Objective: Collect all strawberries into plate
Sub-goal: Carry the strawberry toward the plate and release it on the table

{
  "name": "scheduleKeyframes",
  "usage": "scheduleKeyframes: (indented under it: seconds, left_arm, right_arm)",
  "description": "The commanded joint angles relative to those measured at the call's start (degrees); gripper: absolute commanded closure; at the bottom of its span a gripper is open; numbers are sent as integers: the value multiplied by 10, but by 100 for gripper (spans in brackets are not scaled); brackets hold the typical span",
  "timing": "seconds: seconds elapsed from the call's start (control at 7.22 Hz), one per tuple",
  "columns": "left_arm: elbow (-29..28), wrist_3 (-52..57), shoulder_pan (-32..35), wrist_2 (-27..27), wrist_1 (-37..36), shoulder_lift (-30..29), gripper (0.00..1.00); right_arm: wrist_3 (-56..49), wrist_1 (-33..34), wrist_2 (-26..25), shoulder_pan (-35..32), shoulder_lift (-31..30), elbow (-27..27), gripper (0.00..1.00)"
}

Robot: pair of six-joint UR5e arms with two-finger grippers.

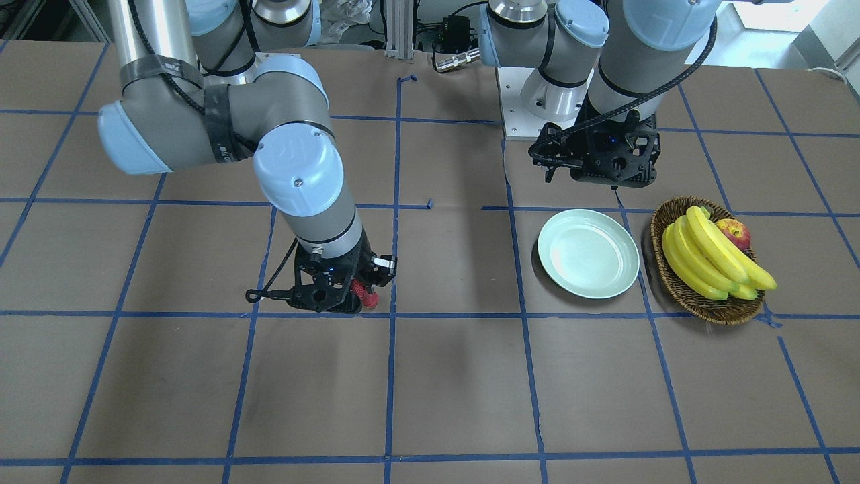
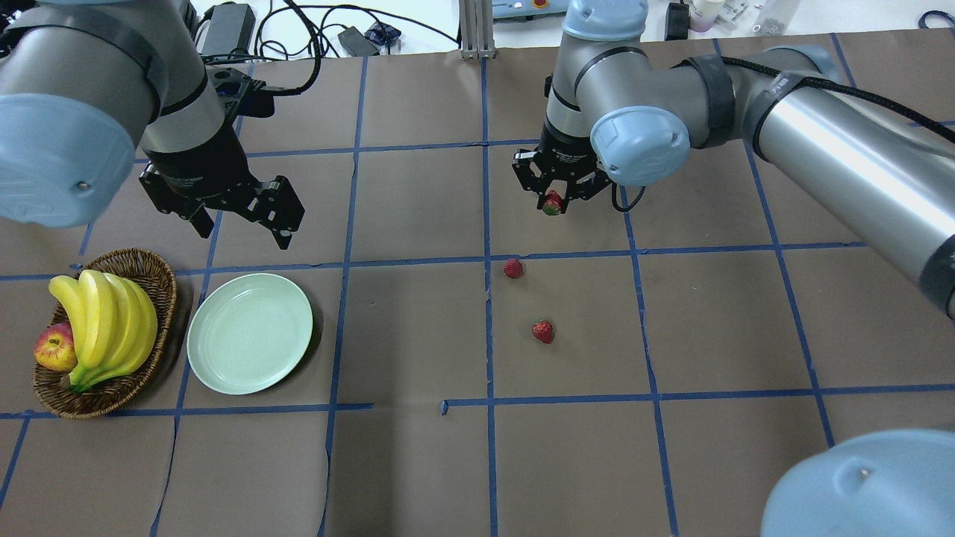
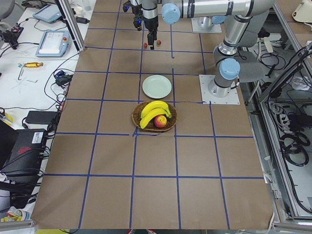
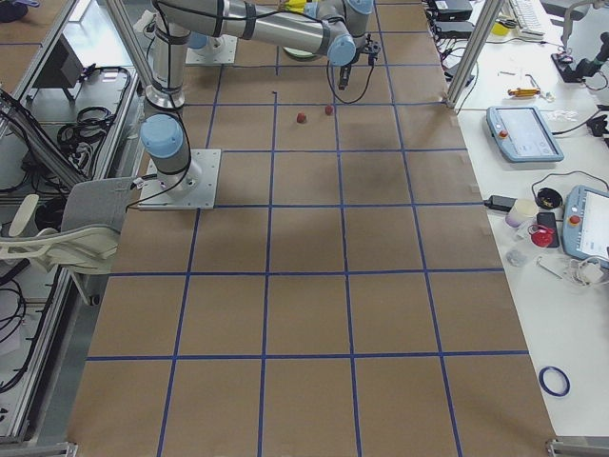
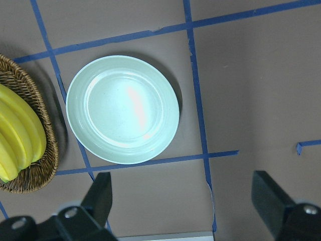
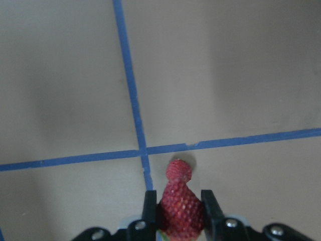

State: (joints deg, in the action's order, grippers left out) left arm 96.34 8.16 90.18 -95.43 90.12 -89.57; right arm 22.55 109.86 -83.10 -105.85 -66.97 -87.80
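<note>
My right gripper (image 2: pixel 553 201) is shut on one strawberry (image 6: pixel 180 208), held well above the brown table and seen red between the two black fingers in the right wrist view. Two more strawberries lie loose on the table nearer the robot, one (image 2: pixel 513 268) beside a blue tape line and one (image 2: pixel 543 331) further in. The pale mint plate (image 2: pixel 250 343) sits far to the left with nothing in it. My left gripper (image 2: pixel 242 230) hangs open just beyond the plate (image 5: pixel 123 108), nothing between its fingers.
A brown wicker basket (image 2: pixel 160 272) with bananas (image 2: pixel 104 321) and a red-yellow apple (image 2: pixel 54 349) stands right next to the plate's left side. Blue tape lines grid the brown table. Cables and gear lie along the far edge.
</note>
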Motion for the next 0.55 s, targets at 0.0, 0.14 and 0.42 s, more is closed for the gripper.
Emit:
scheduleKeyframes:
  seconds: [0.0,0.14,0.42]
  left_arm:
    - [0,-2,0,0,1,0,0]
    - [0,-2,-1,0,1,1,0]
    - [0,-2,-1,1,1,0,0]
  right_arm:
    - [-3,20,19,-43,26,2,100]
    - [-1,45,20,-58,45,2,100]
    - [-4,49,28,-77,54,1,100]
